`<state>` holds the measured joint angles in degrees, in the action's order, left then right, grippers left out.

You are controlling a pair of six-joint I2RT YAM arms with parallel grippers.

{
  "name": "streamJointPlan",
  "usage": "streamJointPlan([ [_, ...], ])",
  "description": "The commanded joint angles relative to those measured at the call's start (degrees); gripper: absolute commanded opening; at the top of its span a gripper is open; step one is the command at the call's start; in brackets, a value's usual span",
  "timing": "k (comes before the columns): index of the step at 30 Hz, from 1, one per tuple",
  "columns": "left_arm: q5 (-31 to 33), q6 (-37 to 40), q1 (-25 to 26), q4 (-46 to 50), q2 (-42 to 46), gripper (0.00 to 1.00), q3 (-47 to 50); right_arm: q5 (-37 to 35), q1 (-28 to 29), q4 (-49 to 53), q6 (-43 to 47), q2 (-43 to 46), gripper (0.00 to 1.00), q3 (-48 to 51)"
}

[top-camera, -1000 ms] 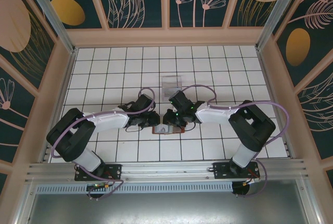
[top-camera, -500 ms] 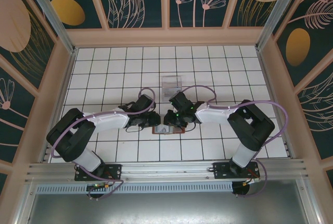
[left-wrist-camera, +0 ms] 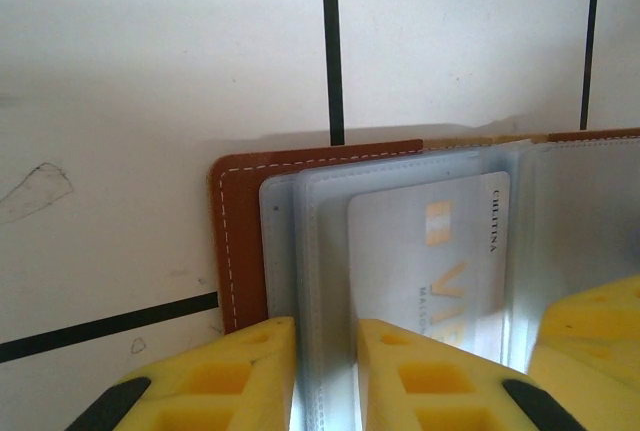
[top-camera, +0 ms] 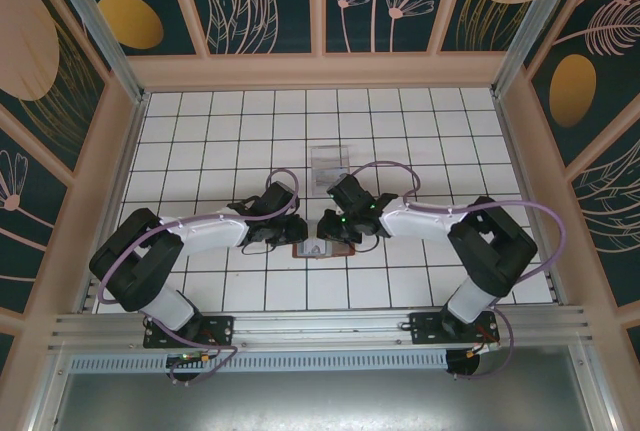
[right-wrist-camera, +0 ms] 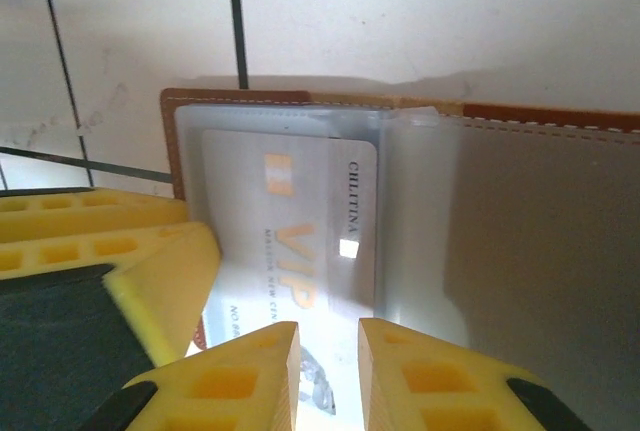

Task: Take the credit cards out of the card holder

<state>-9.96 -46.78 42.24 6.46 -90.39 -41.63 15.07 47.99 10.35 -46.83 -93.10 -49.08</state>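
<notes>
Open card holder [top-camera: 322, 249] at table [top-camera: 200, 131] middle, toward near edge. Left gripper [left-wrist-camera: 325, 336] nearly closed on clear sleeve [left-wrist-camera: 310, 251]; right gripper [right-wrist-camera: 328, 336] nearly closed on VIP credit card [right-wrist-camera: 290, 221]. Pull straight along pocket, left pinning holder down.

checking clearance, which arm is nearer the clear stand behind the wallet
Right. The right arm ends just on the near side of the clear stand, almost in line with it; the left arm ends on the near side too, further to its left.
</notes>
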Motion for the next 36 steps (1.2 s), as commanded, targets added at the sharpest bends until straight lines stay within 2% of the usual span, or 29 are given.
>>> streamJointPlan([
  [1,2.37,0.86,0.15,5.31,-2.11,0.24,0.75,-0.87,-0.7,0.73,0.83,1.4,0.23,0.13],
  [16,2.4,0.91,0.17,5.65,-3.55,0.22,1.02,3.27,-2.32,-6.09,1.44,-2.15,0.22,2.14],
  [36,2.27,1.03,0.19,6.72,-4.97,0.19,0.67,1.62,-2.81,-6.04,1.55,-3.4,0.19,3.47],
])
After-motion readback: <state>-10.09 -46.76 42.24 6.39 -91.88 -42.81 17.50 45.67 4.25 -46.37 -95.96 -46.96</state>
